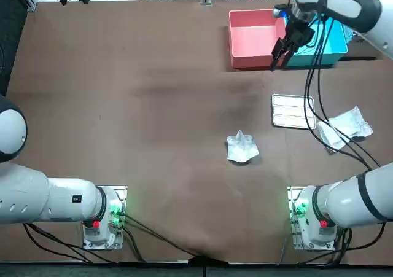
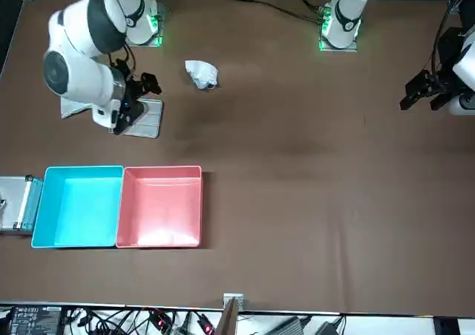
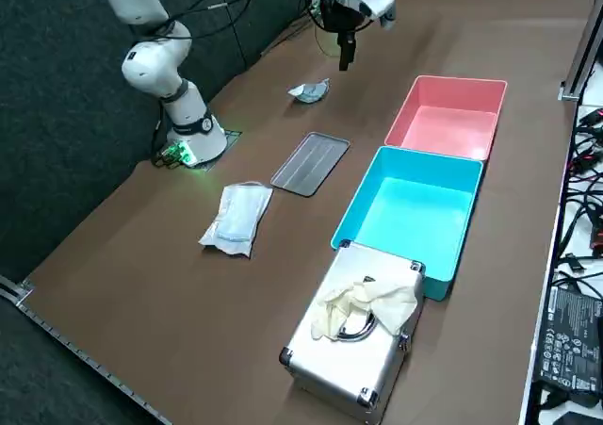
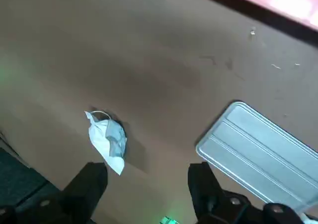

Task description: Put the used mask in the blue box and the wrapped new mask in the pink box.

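The used mask (image 1: 241, 147) is a crumpled white-blue wad lying mid-table, also visible as the used mask (image 4: 107, 139) in the wrist view. Near the right edge lies the wrapped new mask (image 1: 347, 126), flat in clear plastic, seen again as the wrapped mask (image 3: 236, 218). At the far side, the pink box (image 1: 252, 37) and the blue box (image 1: 322, 43) stand side by side, both empty. My right gripper (image 1: 279, 53) hangs high over bare table short of the pink box, open and holding nothing. In the wrist view its fingers (image 4: 89, 182) frame bare table between the used mask and a tray.
A ribbed silver tray (image 1: 293, 111) lies between the boxes and the wrapped mask. A metal case (image 3: 353, 335) with pale gloves on its lid sits just beyond the blue box. The right arm's cables hang over the wrapped mask.
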